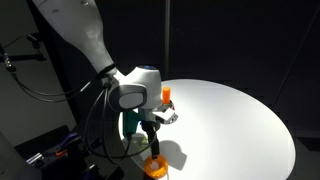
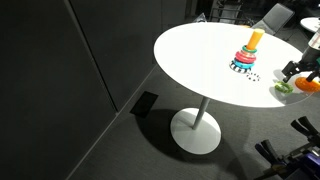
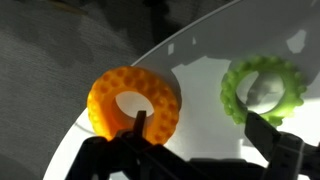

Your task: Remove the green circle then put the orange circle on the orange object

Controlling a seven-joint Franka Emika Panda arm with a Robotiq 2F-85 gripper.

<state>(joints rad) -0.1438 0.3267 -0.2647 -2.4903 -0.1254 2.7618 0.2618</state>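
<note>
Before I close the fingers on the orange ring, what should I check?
1. Green ring off the tower: ok, flat on the table.
2. Fingers open: ok.
3. Orange ring centred between the fingers: not ok, it sits at one finger.
4. Tower upright: ok.
5. Orange ring away from the table edge: not ok, close to it.

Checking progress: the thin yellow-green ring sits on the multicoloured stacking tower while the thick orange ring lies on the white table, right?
No: the thin yellow-green ring lies on the white table, beside the thick orange ring, not on the stacking tower; the wrist view shows it.
</note>
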